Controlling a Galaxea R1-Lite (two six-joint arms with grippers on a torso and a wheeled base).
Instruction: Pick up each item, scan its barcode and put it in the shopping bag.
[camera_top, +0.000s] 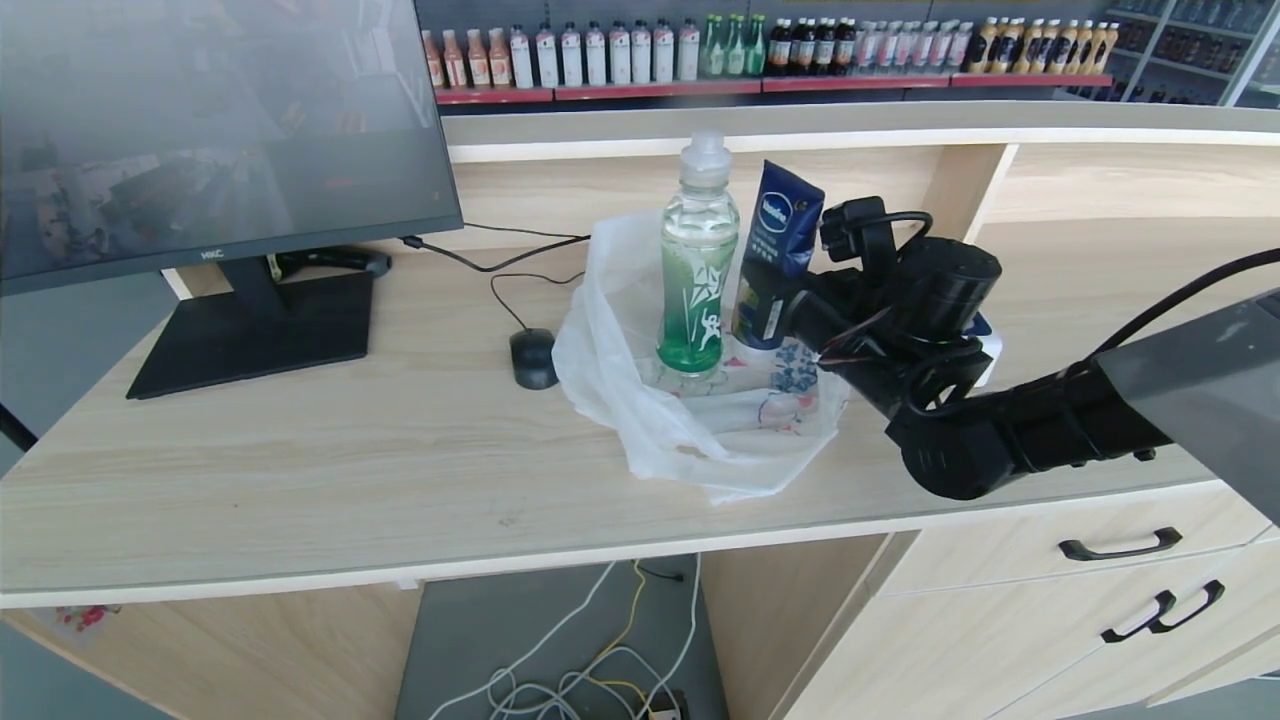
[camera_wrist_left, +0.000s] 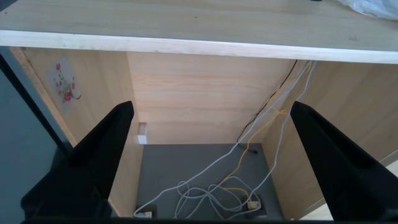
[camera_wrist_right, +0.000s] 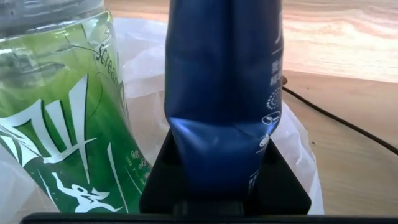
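Observation:
My right gripper (camera_top: 772, 297) is shut on a dark blue tube (camera_top: 782, 240), holding it upright over the white plastic shopping bag (camera_top: 640, 400) on the wooden counter. In the right wrist view the tube (camera_wrist_right: 224, 93) is squeezed between the gripper (camera_wrist_right: 224, 163) jaws. A clear bottle of green drink (camera_top: 697, 275) stands upright in the bag, close beside the tube; its label (camera_wrist_right: 62, 137) is right next to it. My left gripper (camera_wrist_left: 211, 162) is open with nothing in it, just past the counter's front edge (camera_wrist_left: 186, 43).
A monitor (camera_top: 215, 130) on a black stand fills the counter's left, with a black handheld device (camera_top: 335, 260) behind the stand. A black mouse (camera_top: 533, 357) lies left of the bag. A white and blue box (camera_top: 988, 338) sits behind my right arm. Cables (camera_wrist_left: 230, 180) hang under the counter.

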